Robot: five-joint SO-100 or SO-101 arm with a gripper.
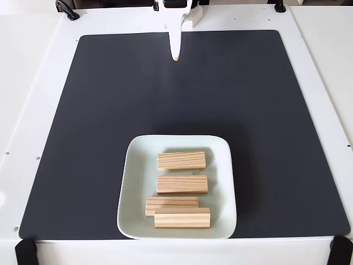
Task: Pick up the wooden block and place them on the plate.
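Note:
The pale mint-white square plate (177, 148) sits on the dark mat near the front edge in the fixed view. Several wooden blocks lie on it: one at the back (181, 160), one in the middle (182, 184), and two at the front, where the nearest block (182, 218) partly overlaps the one behind it (168, 202). My white gripper (175, 54) hangs at the far edge of the mat, well away from the plate, its fingers together in a narrow point and nothing held.
A dark grey mat (99, 121) covers most of the white table (33, 83). Black clamps sit at the front corners (25, 251) and back edge (67, 10). The mat around the plate is bare.

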